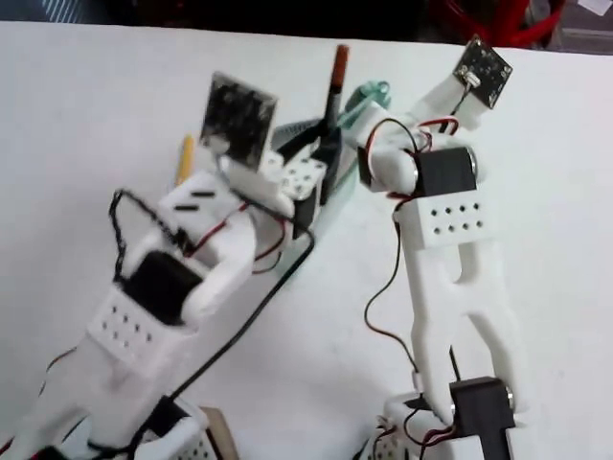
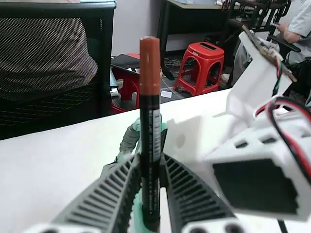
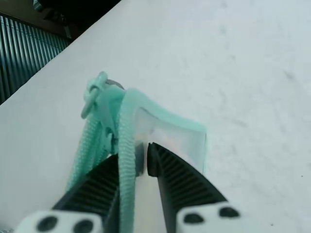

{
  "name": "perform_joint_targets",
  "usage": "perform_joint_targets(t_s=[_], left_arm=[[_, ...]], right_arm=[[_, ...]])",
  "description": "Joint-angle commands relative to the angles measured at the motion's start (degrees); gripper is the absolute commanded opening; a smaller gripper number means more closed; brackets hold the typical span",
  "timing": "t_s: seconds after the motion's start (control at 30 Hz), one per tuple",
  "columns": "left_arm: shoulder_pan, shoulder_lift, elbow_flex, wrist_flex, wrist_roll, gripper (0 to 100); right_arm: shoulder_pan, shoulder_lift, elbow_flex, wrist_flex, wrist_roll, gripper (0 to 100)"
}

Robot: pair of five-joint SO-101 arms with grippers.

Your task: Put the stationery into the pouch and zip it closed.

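Left gripper (image 2: 148,167) clamps the brown-capped marker (image 2: 149,97) upright above the pouch (image 3: 170,138). Right gripper (image 3: 144,158) pinched narrow on the pouch's edge, beside its zip cord (image 3: 124,127).

White table (image 1: 86,86) as work surface, evenly lit; beyond its far edge a black mesh chair back (image 2: 48,63), a red plastic stool (image 2: 201,58) on a grey floor (image 2: 169,89), a dark desk (image 2: 162,29) against a pale wall (image 2: 132,23).
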Motion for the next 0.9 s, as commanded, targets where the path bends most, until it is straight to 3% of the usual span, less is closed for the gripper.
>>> perform_joint_targets(t_s=[0.0, 0.13, 0.4, 0.5, 0.63, 0.7, 0.87], left_arm=[[0.57, -8.13, 4.92, -1.58, -0.70, 12], [0.57, -15.34, 9.93, 3.25, -0.53, 27], [1.36, -17.89, 10.81, 11.60, -0.70, 27], [1.80, -17.80, 14.95, 10.99, -0.79, 27], [1.27, -17.71, 25.85, -2.73, -0.97, 27], [-0.22, -17.71, 31.91, -11.87, -4.57, 26], [-4.00, -17.63, 40.18, -30.42, -8.70, 16]], right_arm=[[0.22, -0.04, 0.09, -0.22, 0.79, 1.8], [0.13, -0.04, 0.09, -0.22, 0.79, 1.8], [0.13, -0.04, 0.09, -0.22, 3.60, 1.8], [0.04, -0.31, -0.35, -0.75, 3.87, 1.8], [-0.92, -0.66, -1.85, -2.59, 4.13, 1.8], [-1.45, -0.66, -2.99, -2.51, 6.42, 1.8], [-2.51, -0.66, -7.56, 1.19, 12.84, 1.8]])
